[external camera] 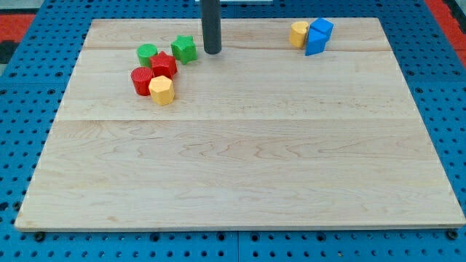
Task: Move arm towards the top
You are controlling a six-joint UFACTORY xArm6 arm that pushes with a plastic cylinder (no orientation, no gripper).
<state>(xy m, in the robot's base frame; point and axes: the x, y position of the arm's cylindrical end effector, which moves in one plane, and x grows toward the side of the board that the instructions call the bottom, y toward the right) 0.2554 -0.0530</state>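
My tip (212,52) rests on the wooden board (240,160) near the view's top, just right of a green star block (184,49). Left of that lies a green cylinder (147,53). Below them are a red star block (164,65), a red cylinder (141,81) and a yellow hexagonal block (162,90), packed close together. At the view's top right a yellow heart block touches two blue blocks (317,36).
The board lies on a blue perforated table (22,145). A red area (18,18) shows at the view's top left corner and another at the top right.
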